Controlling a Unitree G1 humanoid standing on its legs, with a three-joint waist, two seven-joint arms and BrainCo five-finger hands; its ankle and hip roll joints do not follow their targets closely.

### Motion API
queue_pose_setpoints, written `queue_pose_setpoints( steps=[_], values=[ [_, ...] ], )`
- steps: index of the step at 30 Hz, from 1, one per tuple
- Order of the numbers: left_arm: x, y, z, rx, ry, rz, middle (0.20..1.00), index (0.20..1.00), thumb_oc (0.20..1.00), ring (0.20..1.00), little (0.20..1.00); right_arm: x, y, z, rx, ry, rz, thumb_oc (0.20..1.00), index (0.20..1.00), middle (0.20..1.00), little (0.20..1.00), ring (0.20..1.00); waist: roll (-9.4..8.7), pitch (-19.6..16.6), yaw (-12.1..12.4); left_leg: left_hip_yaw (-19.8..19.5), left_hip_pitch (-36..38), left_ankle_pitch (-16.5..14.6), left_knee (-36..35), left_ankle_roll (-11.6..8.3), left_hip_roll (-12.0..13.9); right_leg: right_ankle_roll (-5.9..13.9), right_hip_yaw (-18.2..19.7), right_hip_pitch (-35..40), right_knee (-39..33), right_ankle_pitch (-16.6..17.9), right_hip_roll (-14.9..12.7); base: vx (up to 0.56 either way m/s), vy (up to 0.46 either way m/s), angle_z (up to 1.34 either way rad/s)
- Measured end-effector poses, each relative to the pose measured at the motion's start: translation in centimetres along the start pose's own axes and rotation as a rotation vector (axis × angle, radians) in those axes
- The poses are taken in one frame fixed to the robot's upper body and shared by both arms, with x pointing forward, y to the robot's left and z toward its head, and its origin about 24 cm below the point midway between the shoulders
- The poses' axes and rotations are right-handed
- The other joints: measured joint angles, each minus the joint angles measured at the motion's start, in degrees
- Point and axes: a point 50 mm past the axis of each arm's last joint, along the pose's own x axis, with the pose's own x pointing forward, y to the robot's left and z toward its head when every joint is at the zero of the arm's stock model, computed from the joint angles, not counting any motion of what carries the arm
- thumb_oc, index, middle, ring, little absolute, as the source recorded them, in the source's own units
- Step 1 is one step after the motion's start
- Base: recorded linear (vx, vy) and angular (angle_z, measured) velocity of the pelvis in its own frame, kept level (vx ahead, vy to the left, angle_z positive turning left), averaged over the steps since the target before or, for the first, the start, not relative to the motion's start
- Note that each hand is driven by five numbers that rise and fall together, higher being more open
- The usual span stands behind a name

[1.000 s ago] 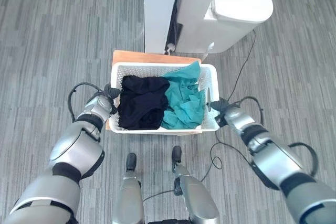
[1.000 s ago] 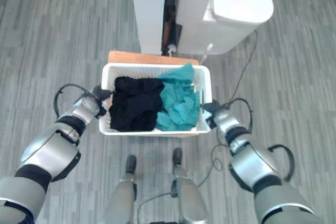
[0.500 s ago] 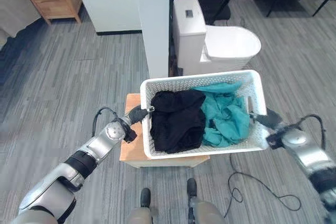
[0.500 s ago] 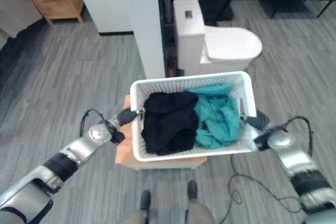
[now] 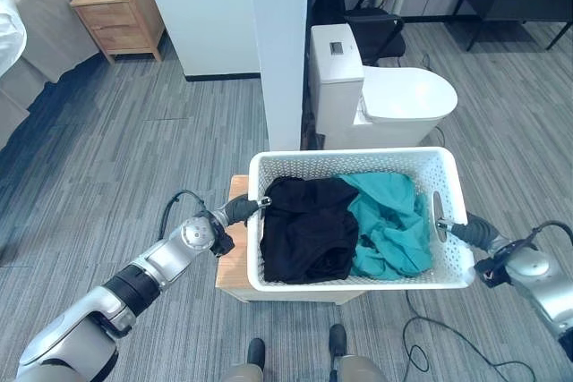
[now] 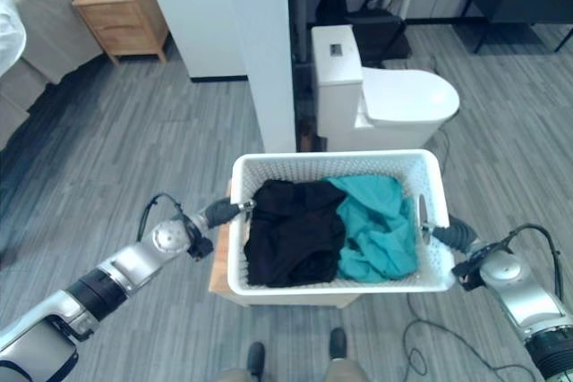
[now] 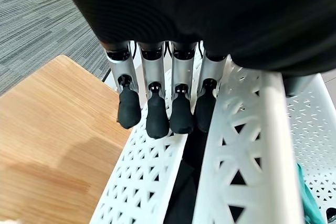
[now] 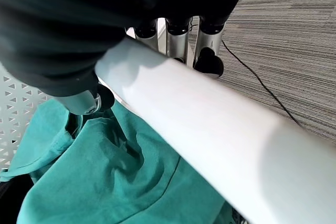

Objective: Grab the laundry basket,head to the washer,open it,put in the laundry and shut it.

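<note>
In the left eye view I see the white perforated plastic laundry basket [image 5: 358, 221] at centre frame, over a small wooden stand [image 5: 235, 248]. It holds a black garment [image 5: 304, 230] and a teal garment [image 5: 389, 225].

In the right eye view my left hand [image 6: 219, 214] and right hand [image 6: 452, 235] sit at its two short ends.

In the left wrist view my fingers [image 7: 157, 114] curl over the rim.

In the right wrist view my fingers [image 8: 210, 59] wrap the end rail. I judge the basket light but flexible, its contents soft; holding both end rims evenly should keep it level.
</note>
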Motion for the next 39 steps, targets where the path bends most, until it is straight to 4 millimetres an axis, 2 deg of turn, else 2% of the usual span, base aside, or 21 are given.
queue_pose_setpoints(
  steps=[14, 16, 18, 19, 21, 22, 24, 25, 26, 27, 28, 29, 30, 31, 32, 33, 34, 35, 37, 38, 39],
  values=[
    [1.8, -0.9, 0.0, -0.001, 0.029, -0.011, 0.200, 0.200, 0.200, 0.200, 0.200, -0.2, 0.1, -1.4, 0.012, 0.054, -0.001, 0.200, 0.200, 0.200, 0.200, 0.200, -0.64, -1.95, 0.00, -1.85, -4.14, -0.46, 3.91, -0.15, -0.28, -0.08, -1.04, -1.69, 0.01, 0.26, 0.24, -0.04, -0.011, 0.05],
    [2.9, -0.7, 0.3, 0.016, 0.048, -0.007, 0.200, 0.200, 0.200, 0.200, 0.200, 0.4, -0.1, -1.4, 0.024, 0.069, -0.009, 0.200, 0.200, 0.200, 0.200, 0.200, -1.49, -1.57, 0.47, -5.61, -8.01, -1.26, 8.91, -1.12, -1.76, -0.14, -0.11, -3.87, 0.73, 0.59, -0.26, -0.14, 0.080, -0.17],
    [3.3, -0.7, -0.1, 0.019, 0.081, -0.003, 0.200, 0.200, 0.200, 0.200, 0.200, 1.1, -0.1, -1.2, 0.048, 0.067, -0.015, 0.200, 0.200, 0.200, 0.200, 0.200, -1.60, -1.45, 1.00, -10.85, -8.96, -4.11, 11.10, -0.10, -2.03, -0.08, 2.80, -5.51, 1.04, 1.47, 0.05, -0.08, 0.210, -0.62],
    [3.4, -0.8, -0.3, 0.014, 0.090, -0.001, 0.200, 0.200, 0.200, 0.200, 0.200, 1.3, 0.1, -1.3, 0.060, 0.070, -0.015, 0.200, 0.200, 0.200, 0.200, 0.200, -1.65, -1.42, 0.66, -11.41, -8.51, -5.00, 11.04, -0.23, -2.12, 0.19, 3.73, -5.55, 1.10, 1.67, 0.10, -0.06, 0.269, -0.57],
    [4.0, -0.9, 0.0, 0.017, 0.094, 0.001, 0.200, 0.200, 0.200, 0.200, 0.200, 1.5, 0.6, -1.9, 0.080, 0.093, -0.019, 0.200, 0.200, 0.200, 0.200, 0.200, -2.35, -1.00, -0.89, -9.79, -7.70, -5.45, 11.53, 0.04, -3.51, 1.25, 5.88, -5.72, 1.83, 1.72, -0.83, -0.14, 0.291, -0.47],
    [4.3, -0.9, 0.1, 0.024, 0.103, 0.009, 0.200, 0.200, 0.200, 0.200, 0.200, 1.7, 0.7, -2.0, 0.093, 0.098, -0.027, 0.200, 0.200, 0.200, 0.200, 0.200, -2.72, -0.79, -0.92, -8.88, -7.46, -6.13, 12.17, 1.20, -4.49, 1.74, 7.35, -6.38, 2.55, 1.86, -1.33, -0.26, 0.352, -0.86],
    [4.7, -0.7, 0.5, 0.044, 0.099, 0.030, 0.200, 0.200, 0.200, 0.200, 0.200, 2.1, 1.1, -2.0, 0.109, 0.102, -0.026, 0.200, 0.200, 0.200, 0.200, 0.200, -3.95, 0.20, -2.47, -5.27, -6.72, -7.17, 13.63, 3.09, -7.11, 3.91, 12.55, -8.13, 3.67, 3.36, -2.67, -0.33, 0.270, -1.26],
    [4.6, 0.2, 0.1, 0.056, 0.119, 0.063, 0.200, 0.200, 0.200, 0.200, 0.200, 2.7, 1.4, -1.3, 0.109, 0.091, -0.019, 0.200, 0.200, 0.200, 0.200, 0.200, -5.03, 0.79, -1.25, -1.70, -6.13, -7.54, 13.74, 4.41, -8.67, 4.35, 16.96, -10.12, 4.29, 4.93, -2.91, -0.38, 0.163, -1.60],
    [4.6, 0.7, 0.1, 0.068, 0.126, 0.077, 0.200, 0.200, 0.200, 0.200, 0.200, 3.0, 1.5, -0.8, 0.105, 0.081, -0.018, 0.200, 0.200, 0.200, 0.200, 0.200, -5.22, 1.10, -1.39, 0.05, -7.45, -8.00, 15.58, 5.96, -9.08, 4.86, 17.57, -11.77, 3.95, 7.37, -2.81, -0.35, 0.127, -2.12],
    [4.7, 2.0, 0.8, 0.089, 0.116, 0.102, 0.200, 0.200, 0.200, 0.200, 0.200, 3.4, 1.9, -0.4, 0.111, 0.074, -0.014, 0.200, 0.200, 0.200, 0.200, 0.200, -6.57, 1.99, -1.16, 3.48, -10.50, -9.64, 19.65, 8.35, -10.60, 4.85, 15.16, -13.75, 2.13, 9.43, -3.48, -0.33, 0.105, -1.42],
    [4.9, 2.6, 1.4, 0.095, 0.103, 0.123, 0.200, 0.200, 0.200, 0.200, 0.200, 3.7, 1.9, -0.2, 0.114, 0.074, -0.017, 0.200, 0.200, 0.200, 0.200, 0.200, -6.83, 3.05, -1.54, 3.76, -12.36, -10.52, 22.39, 10.82, -10.78, 3.24, 13.71, -13.97, 0.78, 7.32, -4.83, -0.19, 0.057, -1.43],
    [5.2, 2.8, 2.3, 0.095, 0.082, 0.139, 0.200, 0.200, 0.200, 0.200, 0.200, 3.8, 1.4, -0.1, 0.120, 0.080, -0.036, 0.200, 0.200, 0.200, 0.200, 0.200, -4.15, 4.73, -1.51, 4.84, -13.01, -11.25, 22.71, 11.03, -8.63, 3.41, 8.97, -15.93, 3.82, 2.23, -4.62, -0.19, 0.045, -0.98],
    [5.4, 2.8, 2.8, 0.095, 0.068, 0.142, 0.200, 0.200, 0.200, 0.200, 0.200, 3.8, 1.1, -0.2, 0.118, 0.090, -0.046, 0.200, 0.200, 0.200, 0.200, 0.200, -1.87, 5.83, -1.66, 6.09, -13.59, -10.38, 22.58, 9.94, -6.62, 1.60, 5.19, -18.28, 10.90, -0.63, -4.53, -0.19, 0.038, -0.93],
    [5.4, 2.7, 2.7, 0.099, 0.070, 0.141, 0.200, 0.200, 0.200, 0.200, 0.200, 3.8, 1.3, -0.4, 0.116, 0.099, -0.040, 0.200, 0.200, 0.200, 0.200, 0.200, -1.26, 6.09, -1.59, 6.78, -13.38, -9.97, 21.75, 9.40, -6.12, 1.28, 3.80, -18.69, 14.27, -1.33, -5.17, -0.24, 0.044, -0.72],
    [5.3, 2.9, 2.3, 0.110, 0.089, 0.141, 0.200, 0.200, 0.200, 0.200, 0.200, 3.9, 1.9, -0.5, 0.113, 0.106, -0.015, 0.200, 0.200, 0.200, 0.200, 0.200, -1.22, 6.19, -1.75, 8.18, -12.88, -8.29, 21.05, 8.78, -5.55, 2.25, 1.51, -17.27, 20.11, -4.17, -7.25, -0.29, -0.004, -1.14],
    [4.9, 3.4, 1.7, 0.116, 0.118, 0.146, 0.200, 0.200, 0.200, 0.200, 0.200, 4.4, 3.1, -0.4, 0.116, 0.111, 0.019, 0.200, 0.200, 0.200, 0.200, 0.200, -1.20, 6.18, 0.56, 12.06, -11.72, -8.19, 20.54, 8.89, -3.59, 3.29, -2.03, -14.41, 30.32, -10.26, -10.29, -0.20, -0.017, -0.94],
    [4.9, 3.4, 1.7, 0.116, 0.118, 0.146, 0.200, 0.200, 0.200, 0.200, 0.200, 4.4, 3.1, -0.4, 0.116, 0.111, 0.019, 0.200, 0.200, 0.200, 0.200, 0.200, -1.20, 6.18, 0.56, 12.06, -11.72, -8.19, 20.54, 8.89, -3.59, 3.29, -2.03, -14.41, 30.32, -10.26, -10.29, -0.24, -0.068, -1.31],
    [4.6, 4.2, 1.2, 0.126, 0.138, 0.165, 0.200, 0.200, 0.200, 0.200, 0.200, 5.0, 4.0, 0.1, 0.123, 0.103, 0.044, 0.200, 0.200, 0.200, 0.200, 0.200, -1.20, 6.09, 2.84, 13.86, -10.93, -7.94, 20.05, 8.40, -2.49, 4.82, -3.14, -7.78, 30.30, -12.36, -11.84, -0.22, -0.157, -0.77],
    [4.3, 5.2, 1.1, 0.137, 0.150, 0.191, 0.200, 0.200, 0.200, 0.200, 0.200, 5.8, 4.1, 1.2, 0.132, 0.083, 0.044, 0.200, 0.200, 0.200, 0.200, 0.200, -1.12, 6.06, 3.64, 14.94, -11.95, -5.98, 19.19, 7.75, -0.75, 5.09, -4.34, -2.41, 22.04, -12.93, -11.97, -0.28, -0.301, -0.83],
    [4.4, 5.6, 1.1, 0.133, 0.163, 0.210, 0.200, 0.200, 0.200, 0.200, 0.200, 6.3, 4.3, 1.8, 0.109, 0.084, 0.050, 0.200, 0.200, 0.200, 0.200, 0.200, -1.31, 5.97, 7.72, 19.64, -10.75, -4.33, 16.81, 5.75, 1.67, 5.07, -6.58, -4.54, 23.74, -17.63, -12.28, -0.21, -0.338, -1.09],
    [4.2, 5.9, 0.8, 0.123, 0.172, 0.227, 0.200, 0.200, 0.200, 0.200, 0.200, 6.5, 4.4, 2.2, 0.108, 0.075, 0.054, 0.200, 0.200, 0.200, 0.200, 0.200, -1.49, 5.91, 9.80, 21.13, -10.41, -3.81, 16.57, 4.95, 2.99, 4.84, -8.49, -4.83, 23.23, -18.03, -12.50, -0.15, -0.368, -1.28]
  ],
)
